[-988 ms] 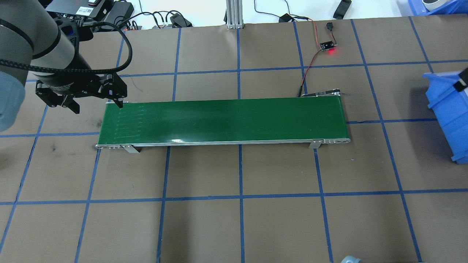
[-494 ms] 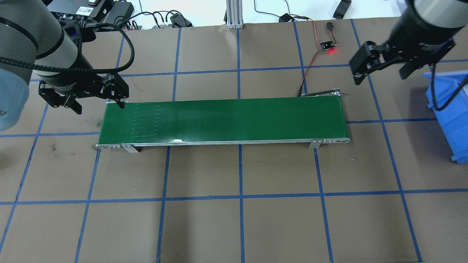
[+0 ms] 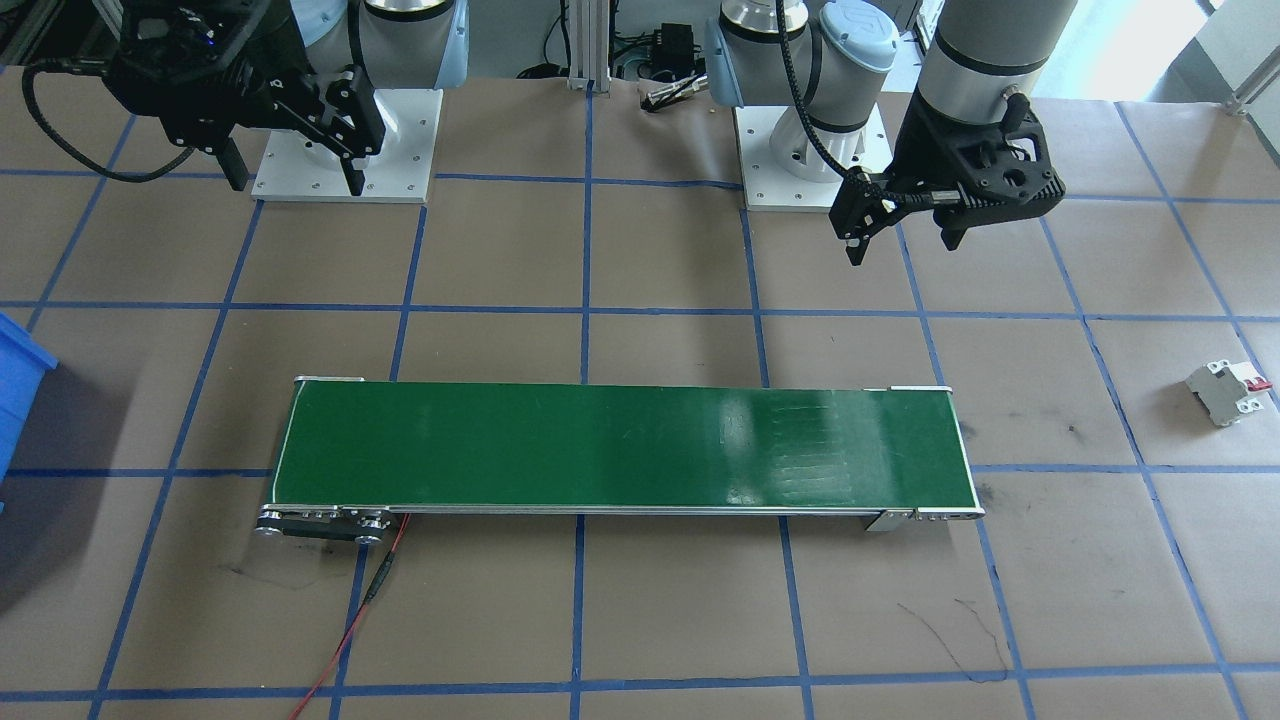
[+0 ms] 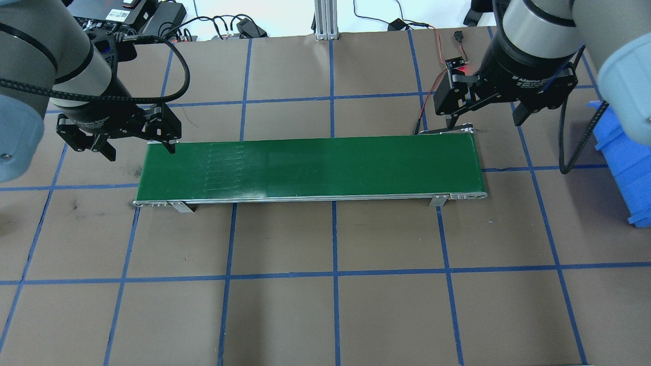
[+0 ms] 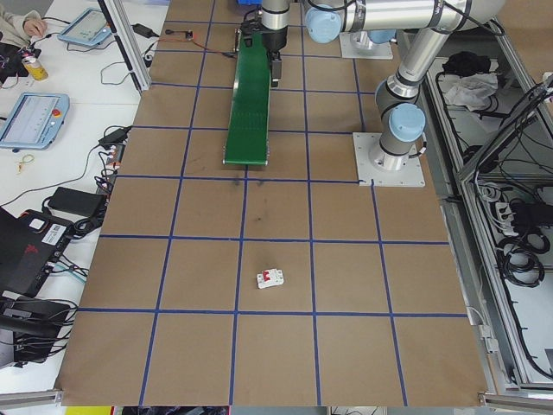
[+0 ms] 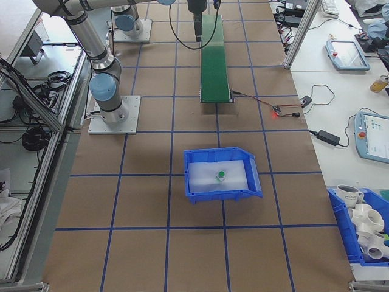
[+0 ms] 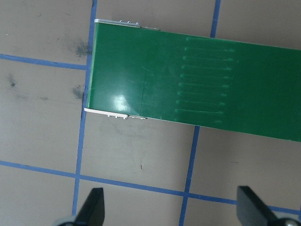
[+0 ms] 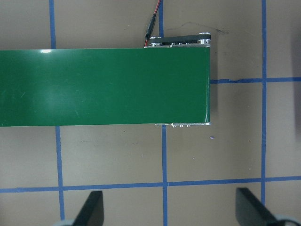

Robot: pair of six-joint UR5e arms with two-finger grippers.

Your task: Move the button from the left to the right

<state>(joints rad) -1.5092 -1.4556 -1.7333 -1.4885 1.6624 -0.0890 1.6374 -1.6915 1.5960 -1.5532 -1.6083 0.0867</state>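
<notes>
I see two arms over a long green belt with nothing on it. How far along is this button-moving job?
It looks essentially done: the small green-capped button lies in the blue plastic bin at the table's right end. Nothing is in hand: the left gripper and the right gripper are open and empty above the ends of the bare green conveyor belt. Probably nothing is left.

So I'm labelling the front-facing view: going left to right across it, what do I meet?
Blue bin → right gripper → green belt → left gripper → circuit breaker.
</notes>
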